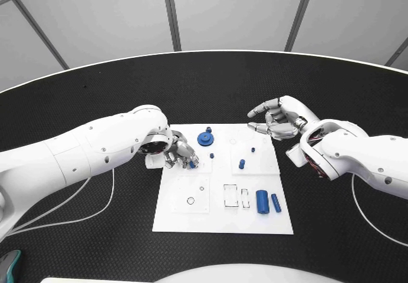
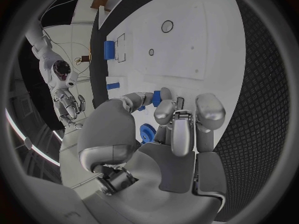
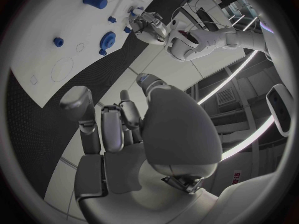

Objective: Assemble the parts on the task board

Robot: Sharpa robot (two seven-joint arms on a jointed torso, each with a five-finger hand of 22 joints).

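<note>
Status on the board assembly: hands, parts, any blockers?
Left hand down on the task board, fingers at a small blue part. Right hand open, at board's far corner. Two blue cylinders untouched. Nothing blocking.

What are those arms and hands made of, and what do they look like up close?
Both arms are smooth, glossy white shells with rounded joints and small dark screw holes. The left arm trails a thin white cable across the table, and so does the right arm. The left hand and right hand are silver metal, with many fingers ending in rounded grey pads.
</note>
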